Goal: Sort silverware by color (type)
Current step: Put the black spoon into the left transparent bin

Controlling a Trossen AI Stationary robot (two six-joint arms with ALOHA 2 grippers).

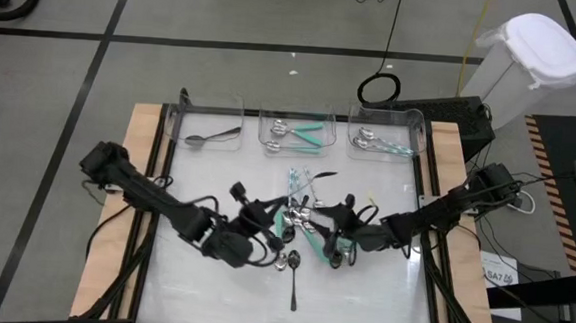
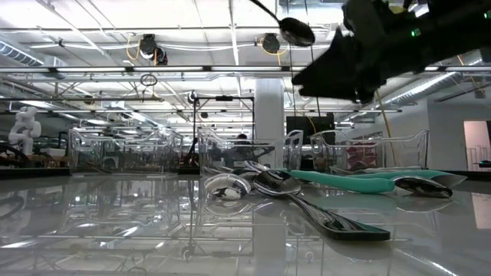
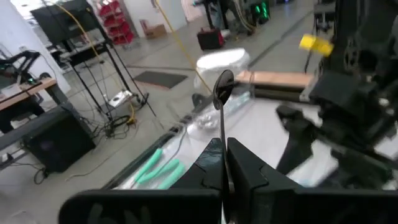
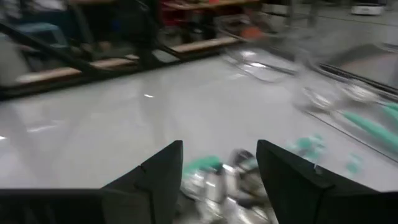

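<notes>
Black spoon (image 3: pixel 222 93) clamped upright in left hand (image 1: pixel 247 217), bin with black spoon (image 1: pixel 210 127) at 11 o'clock; right hand (image 4: pixel 219 167) fingers apart over desk pile (image 1: pixel 300 217).

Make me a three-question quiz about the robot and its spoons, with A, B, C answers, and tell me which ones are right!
1. Where is the pile of unsorted silverware?
A. mid-table, between the grippers
B. on the floor
C. inside the left bin

2. How many clear bins stand along the table's far edge?
A. one
B. three
C. six

3. What is the left gripper doing?
A. resting open
B. shut on a dark spoon
C. pushing a bin

Answers: 1 A, the high view shows the heap between both grippers. 2 B, three bins sit side by side. 3 B, the left wrist view shows its fingers clamped on the spoon's handle; the right gripper is open over the pile.
</notes>
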